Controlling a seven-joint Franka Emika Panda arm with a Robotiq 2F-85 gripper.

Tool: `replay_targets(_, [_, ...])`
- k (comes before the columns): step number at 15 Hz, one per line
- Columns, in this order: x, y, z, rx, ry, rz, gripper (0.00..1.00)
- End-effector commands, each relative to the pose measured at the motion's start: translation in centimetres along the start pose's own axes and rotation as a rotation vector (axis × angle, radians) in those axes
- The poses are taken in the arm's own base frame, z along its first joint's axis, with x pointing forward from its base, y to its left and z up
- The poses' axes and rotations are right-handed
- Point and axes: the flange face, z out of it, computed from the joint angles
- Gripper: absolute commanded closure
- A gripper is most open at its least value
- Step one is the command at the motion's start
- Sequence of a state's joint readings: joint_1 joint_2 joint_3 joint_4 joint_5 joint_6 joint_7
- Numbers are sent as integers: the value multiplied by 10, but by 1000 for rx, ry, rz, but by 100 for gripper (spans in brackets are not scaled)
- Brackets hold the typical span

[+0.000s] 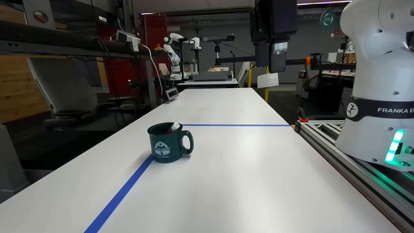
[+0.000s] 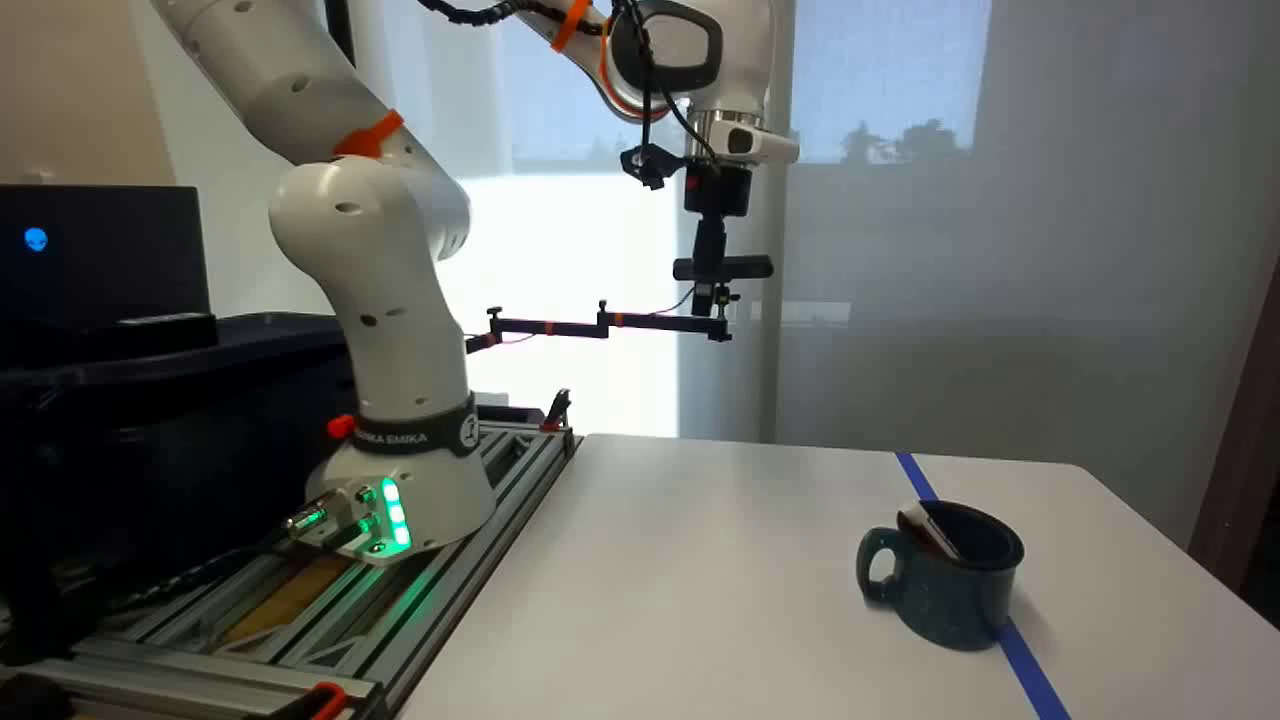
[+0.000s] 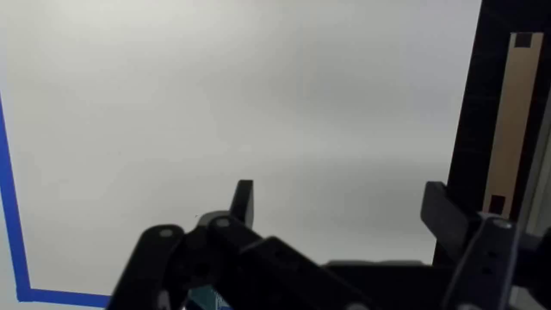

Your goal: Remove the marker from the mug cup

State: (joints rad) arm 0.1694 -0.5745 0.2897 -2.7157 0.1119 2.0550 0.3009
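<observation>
Fingers spread wide above the tabletop; marker in the mug cup

In the wrist view the two fingers stand far apart, with white tabletop showing between them; in an exterior view they hang high, well apart from the mug cup. The mug cup stands upright on a blue line, its loop handle turned toward the robot's side of the tabletop. Inside leans the marker: its white end projects at the rim beside the loop handle, its reddish shaft slants down into the mug cup, and its lower end is hidden. At the tabletop's edge, the arm is mounted on a metal frame, green lights lit on its base.
</observation>
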Motion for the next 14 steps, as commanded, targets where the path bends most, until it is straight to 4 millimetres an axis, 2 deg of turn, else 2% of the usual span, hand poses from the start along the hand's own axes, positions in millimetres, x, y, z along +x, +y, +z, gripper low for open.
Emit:
replay_targets(1, [0,0,0,0,0,0,0])
replay_targets(8, [0,0,0,0,-1,0,0])
replay_targets(11, [14,4,1,12,-18,70,0])
replay_targets(14, [40,18,-2,35,-54,161,0])
